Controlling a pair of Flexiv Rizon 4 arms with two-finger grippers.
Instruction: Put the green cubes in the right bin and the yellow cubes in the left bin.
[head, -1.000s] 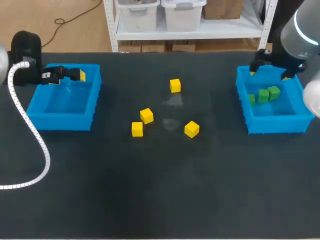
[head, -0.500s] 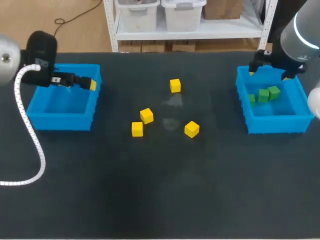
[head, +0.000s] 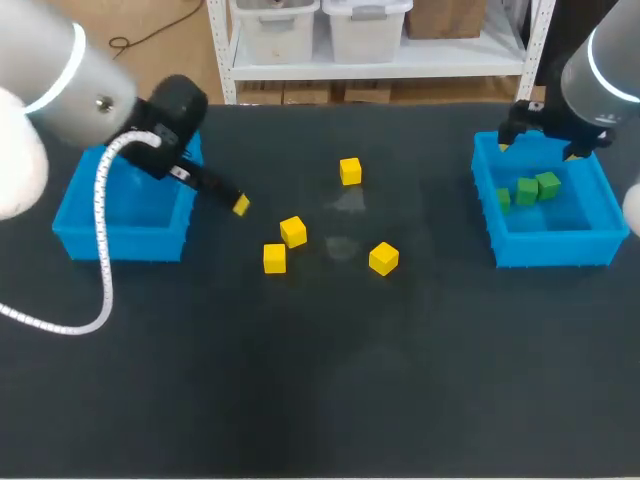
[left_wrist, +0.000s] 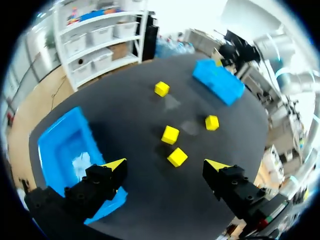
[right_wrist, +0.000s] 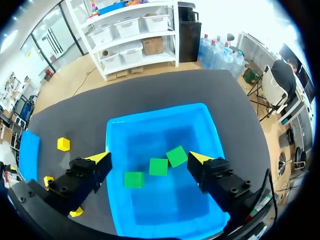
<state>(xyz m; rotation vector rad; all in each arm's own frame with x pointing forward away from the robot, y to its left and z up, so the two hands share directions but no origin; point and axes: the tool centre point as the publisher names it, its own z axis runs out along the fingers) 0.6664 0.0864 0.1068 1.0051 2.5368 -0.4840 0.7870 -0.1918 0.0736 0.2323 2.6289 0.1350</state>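
Observation:
Several yellow cubes lie mid-table: one at the back (head: 349, 171), two close together (head: 293, 232) (head: 274, 258), and one further right (head: 383, 258). My left gripper (head: 234, 202) hangs open just right of the left bin (head: 70, 215), near the pair. In its wrist view the left gripper (left_wrist: 165, 165) holds nothing, and a yellow cube (left_wrist: 177, 157) lies ahead between its fingers. Three green cubes (head: 526, 191) sit in the right bin (head: 548, 250). Above that bin's far wall my right gripper (head: 540, 142) is open; the green cubes (right_wrist: 159, 166) lie below the right gripper (right_wrist: 148, 158).
The two blue bins stand at the table's left and right sides, with dark mat between them. A white cable loop (head: 100, 270) trails from my left arm over the mat in front of the left bin.
My left arm has swung rightward from over the left bin out above the table, toward the yellow cubes. The right arm has stayed over the right bin.

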